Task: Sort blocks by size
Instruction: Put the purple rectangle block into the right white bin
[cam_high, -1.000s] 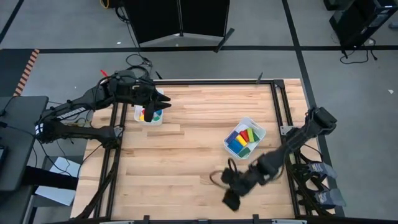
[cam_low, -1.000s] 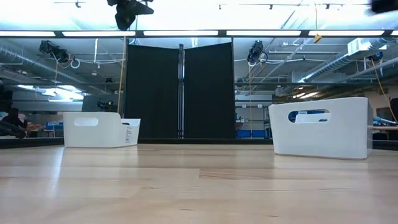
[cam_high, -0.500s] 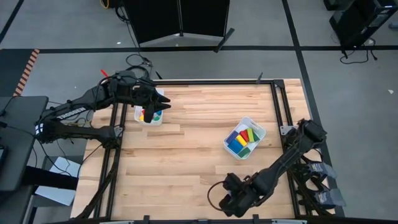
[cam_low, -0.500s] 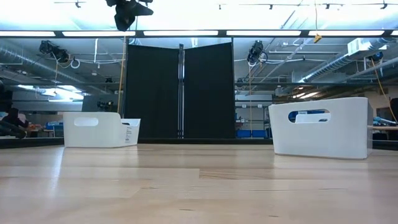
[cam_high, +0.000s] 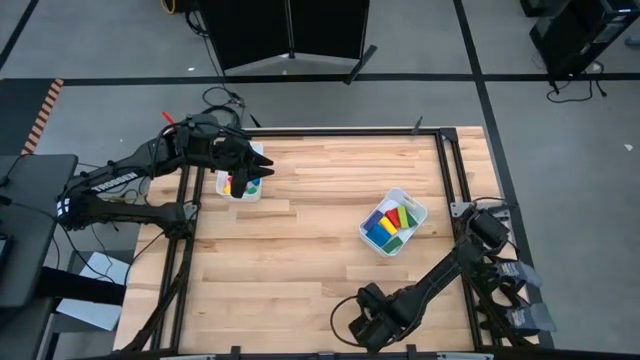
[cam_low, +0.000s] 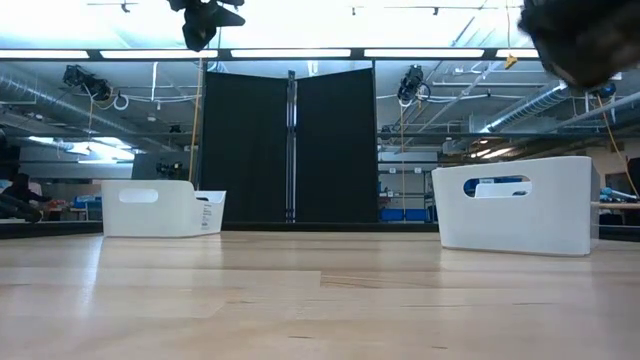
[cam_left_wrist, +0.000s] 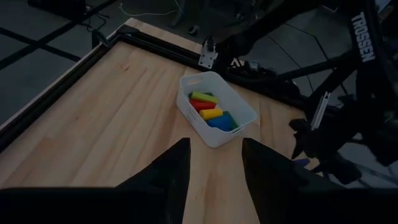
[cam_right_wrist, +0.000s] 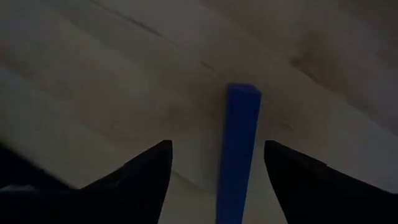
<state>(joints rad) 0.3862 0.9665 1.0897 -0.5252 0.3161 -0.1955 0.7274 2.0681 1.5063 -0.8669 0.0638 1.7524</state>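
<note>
Your right gripper (cam_right_wrist: 214, 168), jaws spread, hangs low over a blue bar (cam_right_wrist: 239, 149) lying flat near the table's (cam_high: 300, 250) front edge. Your left gripper (cam_left_wrist: 214, 165), jaws also spread, sits over the small bin (cam_high: 240, 186) at the far-left corner. Remaining blocks fill both bins (cam_high: 393, 221).

Long bars (cam_high: 391, 223), blue, yellow, red, green, lie packed side by side in right white bin (cam_high: 419, 211); same bars seen in left wrist view (cam_left_wrist: 212, 113). Small blocks (cam_high: 248, 184), red, yellow, green, blue, partly hidden in left white bin (cam_high: 222, 184). One blue bar (cam_right_wrist: 239, 143) lies flat on bench (cam_right_wrist: 93, 99), between right arm's spread fingers (cam_right_wrist: 146, 171).
</note>
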